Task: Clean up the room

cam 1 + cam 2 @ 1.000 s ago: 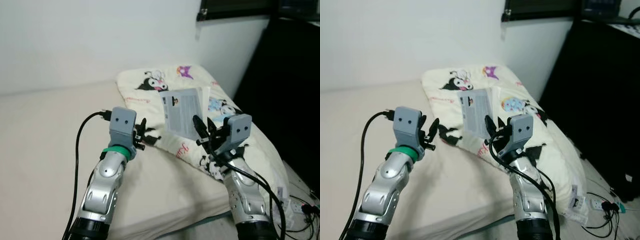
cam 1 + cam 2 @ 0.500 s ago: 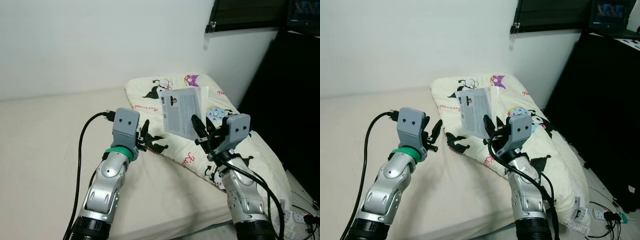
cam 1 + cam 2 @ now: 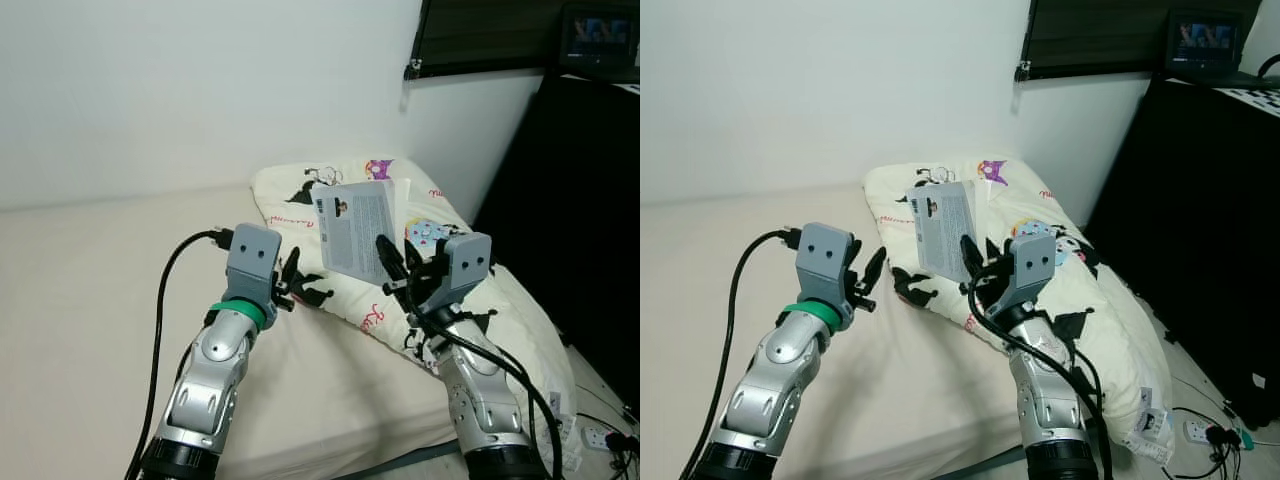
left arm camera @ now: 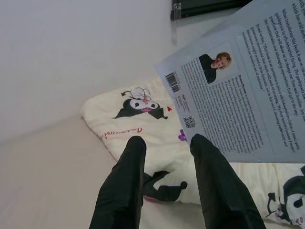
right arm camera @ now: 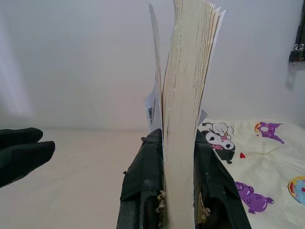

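Right end effector [image 3: 395, 268] clamped on the right edge of a paperback book [image 3: 355, 229]; held upright, back cover with barcode facing the head camera. Right wrist view: page block pinched between the two black fingers [image 5: 143, 171], back cover flaring loose away from the pages.

Left end effector [image 3: 297, 283] empty, fingers [image 4: 125, 181] parted a little, hovering just beside the book's lower corner, not touching it.

Book is in the air above the bed [image 3: 90, 280], over the near edge of the cartoon-print pillow [image 3: 300, 195] lying at the bed's right end by the wall corner. Black cabinet [image 3: 590, 200] stands right of the bed; cables and a power strip [image 3: 600, 435] on the floor.

Judged step: carrying the book off the bed toward a proper place. To do it well: keep the grip firm, since it holds only the right edge and the book may pivot. Hold the spine vertical while turning. Bring the left end effector in to steady the loose cover if it fans. Mind the cabinet edge when swinging right.
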Available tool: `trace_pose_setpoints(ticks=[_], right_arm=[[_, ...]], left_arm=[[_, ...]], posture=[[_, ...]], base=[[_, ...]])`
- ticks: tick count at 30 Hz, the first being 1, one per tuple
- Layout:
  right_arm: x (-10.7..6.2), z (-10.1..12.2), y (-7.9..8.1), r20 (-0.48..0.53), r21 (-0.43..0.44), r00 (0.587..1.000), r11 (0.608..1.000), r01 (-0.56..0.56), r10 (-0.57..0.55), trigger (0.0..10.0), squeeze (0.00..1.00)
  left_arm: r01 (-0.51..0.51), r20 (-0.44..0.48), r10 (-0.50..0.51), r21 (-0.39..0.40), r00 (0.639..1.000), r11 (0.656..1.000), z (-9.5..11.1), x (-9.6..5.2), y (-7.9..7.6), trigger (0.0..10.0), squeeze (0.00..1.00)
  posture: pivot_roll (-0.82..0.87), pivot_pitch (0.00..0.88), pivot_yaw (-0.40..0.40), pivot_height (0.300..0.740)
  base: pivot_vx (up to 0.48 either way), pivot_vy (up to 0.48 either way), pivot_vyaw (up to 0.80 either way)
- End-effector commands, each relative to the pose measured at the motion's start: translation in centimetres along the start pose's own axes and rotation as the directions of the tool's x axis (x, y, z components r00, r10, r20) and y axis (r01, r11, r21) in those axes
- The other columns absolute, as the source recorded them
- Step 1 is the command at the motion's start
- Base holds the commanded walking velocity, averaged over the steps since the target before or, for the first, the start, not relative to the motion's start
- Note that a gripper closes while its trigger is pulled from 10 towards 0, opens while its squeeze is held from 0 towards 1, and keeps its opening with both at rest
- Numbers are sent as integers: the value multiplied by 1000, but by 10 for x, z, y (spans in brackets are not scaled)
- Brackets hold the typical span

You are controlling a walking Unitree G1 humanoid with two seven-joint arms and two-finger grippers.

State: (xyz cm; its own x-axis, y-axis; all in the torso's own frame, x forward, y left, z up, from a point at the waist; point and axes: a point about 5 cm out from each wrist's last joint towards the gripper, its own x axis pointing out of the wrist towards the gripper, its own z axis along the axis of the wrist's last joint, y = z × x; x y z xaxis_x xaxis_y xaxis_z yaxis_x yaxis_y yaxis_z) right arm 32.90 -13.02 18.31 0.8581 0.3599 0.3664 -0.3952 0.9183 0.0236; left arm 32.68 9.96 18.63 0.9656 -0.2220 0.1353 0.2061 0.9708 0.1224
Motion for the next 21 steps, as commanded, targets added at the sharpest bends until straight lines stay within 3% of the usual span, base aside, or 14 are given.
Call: trace_pose_setpoints(ticks=[1,21], right_arm=[[0,1,3,25,1,1000,1000,5,-5,10000,0],[1,-3,9,11,8,1000,1000,14,-14,10000,0]], left_arm=[[19,-30,-19,20,999,1000,-8,-2,-2,10000,0],[4,-58,-3,19,998,1000,-16,-5,3,10000,0]], posture=[[-85,11,56,740],[-83,12,62,740]], base=[[0,0,0],[0,0,0]])
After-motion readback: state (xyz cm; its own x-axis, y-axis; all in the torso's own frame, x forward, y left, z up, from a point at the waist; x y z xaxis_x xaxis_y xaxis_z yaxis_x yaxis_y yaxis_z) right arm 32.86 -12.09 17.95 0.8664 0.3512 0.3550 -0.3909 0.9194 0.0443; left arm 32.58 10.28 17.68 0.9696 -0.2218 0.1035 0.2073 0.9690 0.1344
